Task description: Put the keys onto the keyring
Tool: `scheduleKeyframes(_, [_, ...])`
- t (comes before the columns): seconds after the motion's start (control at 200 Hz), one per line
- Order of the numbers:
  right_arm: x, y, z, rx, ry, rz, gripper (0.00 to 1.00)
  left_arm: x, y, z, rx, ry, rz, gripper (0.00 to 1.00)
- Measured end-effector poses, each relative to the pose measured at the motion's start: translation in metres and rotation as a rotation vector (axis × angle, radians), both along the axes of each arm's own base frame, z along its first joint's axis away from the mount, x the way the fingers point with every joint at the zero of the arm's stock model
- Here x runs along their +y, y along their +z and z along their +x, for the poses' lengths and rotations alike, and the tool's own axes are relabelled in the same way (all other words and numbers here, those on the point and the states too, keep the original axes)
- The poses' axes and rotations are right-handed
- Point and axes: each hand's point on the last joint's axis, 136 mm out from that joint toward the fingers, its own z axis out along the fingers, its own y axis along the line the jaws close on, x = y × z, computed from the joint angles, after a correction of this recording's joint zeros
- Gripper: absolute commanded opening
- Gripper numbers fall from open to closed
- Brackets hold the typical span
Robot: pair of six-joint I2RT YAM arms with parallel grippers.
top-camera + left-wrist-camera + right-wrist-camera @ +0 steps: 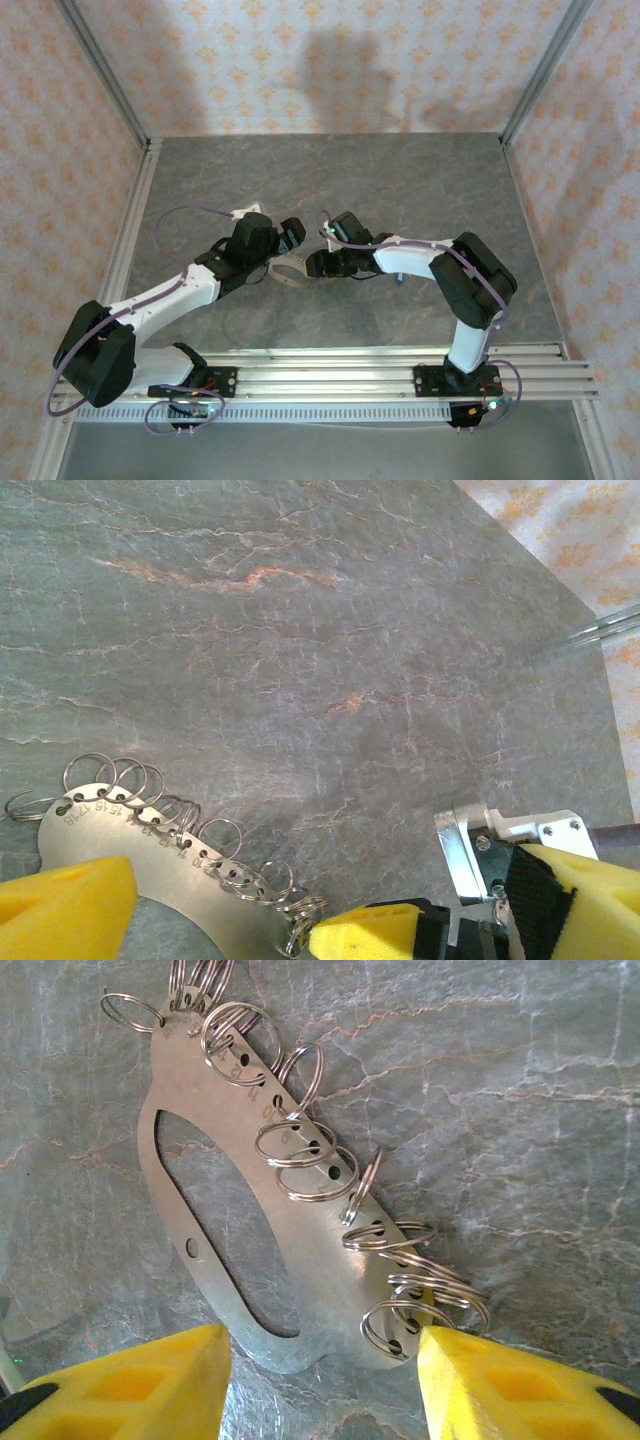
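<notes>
where the 2 arms meet over the grey table (pixel 330 170), the keyring (pixel 289 272) lies just on the near side of the left pincer (pixel 289 238), seen from above. from the left wrist, that pincer's 2 yellow fingertips (pixel 65 910) stand well apart, and 1 end of the keyring, a flat silver plate with an oval cutout, stretches across the gap between them. the left fingertip covers a corner of the plate. the other pincer's fingertip meets the end where the small split rings (pixel 140 780) bunch up. i cannot tell whether the pads press on the metal or merely flank it. the bottom edge of the frame cuts off the rest of the plate.

the right pincer (pixel 318 263) points at the keyring from the other side, with the plate's right end at its tips. from its own wrist, its yellow fingertips (pixel 140 1385) are about half open, and the rounded end of the plate fills nearly all the space between them. the rest of the plate runs away from the tips, up and to the left. split rings hide the plate's edge beside the right fingertip, so i cannot tell if this pincer is clamped on it either.

behind the right pincer, on the near side of its forearm, the key (pixel 399 280) shows as a tiny blue speck, well apart from the keyring and too small to make out its shape.
</notes>
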Motion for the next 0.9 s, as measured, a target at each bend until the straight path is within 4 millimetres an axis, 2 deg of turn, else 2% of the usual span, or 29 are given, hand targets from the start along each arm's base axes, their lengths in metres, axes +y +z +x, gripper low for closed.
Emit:
scheduleKeyframes(0.175, [0.005,0.002,-0.007,0.001,0.022,0.007,0.51,-0.001,0.0,0.0,0.0,-0.002,0.0,0.97])
scheduleKeyframes(0.28, [0.001,0.01,-0.013,-0.023,0.026,-0.002,0.52,-0.001,0.0,0.0,0.0,-0.002,0.0,0.97])
scheduleKeyframes(0.41, [-0.005,0.019,-0.007,-0.079,0.011,-0.027,0.55,0.0,-0.003,-0.002,0.006,-0.002,0.004,0.97])
scheduleKeyframes(0.691, [-0.018,0.0,0.003,-0.091,-0.017,-0.123,0.58,0.002,-0.005,-0.004,0.008,0.0,0.007,0.97])
scheduleKeyframes(0.896, [-0.014,-0.008,0.014,-0.088,-0.019,-0.143,0.58,0.002,-0.004,-0.004,0.005,0.0,0.005,0.97])
